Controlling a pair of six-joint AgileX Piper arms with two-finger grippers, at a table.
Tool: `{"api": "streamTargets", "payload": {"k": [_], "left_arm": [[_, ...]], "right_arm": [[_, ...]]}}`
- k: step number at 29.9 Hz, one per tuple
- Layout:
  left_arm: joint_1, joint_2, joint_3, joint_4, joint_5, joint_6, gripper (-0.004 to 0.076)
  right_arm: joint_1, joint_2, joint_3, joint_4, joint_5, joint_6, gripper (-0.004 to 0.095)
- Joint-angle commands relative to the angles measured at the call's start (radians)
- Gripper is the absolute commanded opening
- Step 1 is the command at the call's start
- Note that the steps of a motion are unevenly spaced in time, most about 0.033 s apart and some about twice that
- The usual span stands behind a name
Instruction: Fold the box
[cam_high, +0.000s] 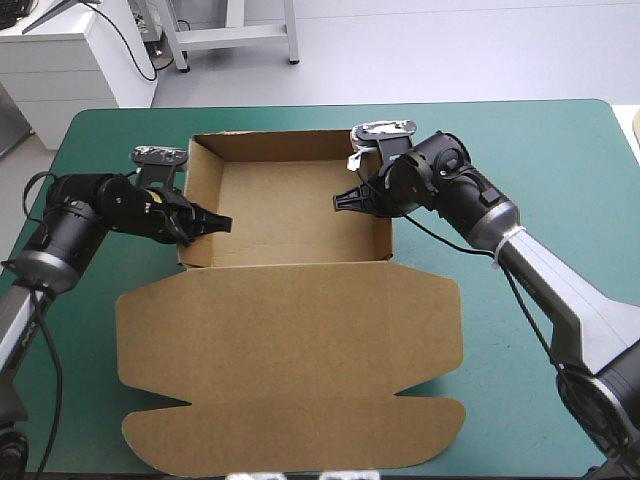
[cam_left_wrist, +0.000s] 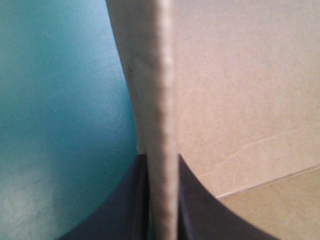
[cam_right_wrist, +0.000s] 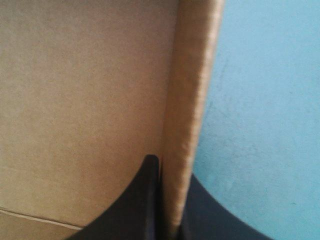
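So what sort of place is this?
Probably a robotics lab bench: a table with a teal-green cover, the left gripper and right gripper each shut on a wall of the brown box, and a white cabinet beyond.

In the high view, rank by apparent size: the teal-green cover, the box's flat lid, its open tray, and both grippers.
1. teal-green cover
2. flat lid
3. open tray
4. left gripper and right gripper: these look about alike, so I leave them unranked.

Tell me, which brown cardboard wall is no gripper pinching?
The brown box's far wall; black-fingered left gripper clamps the left wall, right gripper the right wall.
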Motion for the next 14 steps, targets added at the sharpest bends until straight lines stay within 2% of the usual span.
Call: {"api": "streamTargets", "payload": {"k": [1,4,10,14], "left_arm": [[-0.087,0.018,-0.107,-0.036,-0.032,0.048,-0.0008],[-0.143,0.091,-0.176,0.036,-0.015,-0.039,-0.0008],[-0.183,0.242,-0.227,0.038,0.01,-0.082,-0.0008],[-0.188,0.323,-0.227,0.036,0.026,-0.082,-0.0008]], "right_arm": [[-0.002,-0.044,-0.026,-0.09,0.011,-0.033,-0.0021],[-0.033,-0.044,-0.026,-0.097,0.049,-0.02,-0.0021],[-0.161,0.005,-0.026,0.108,0.133,-0.14,-0.0021],[-0.181,0.042,-0.028,0.121,0.144,-0.143,-0.0021]]}}
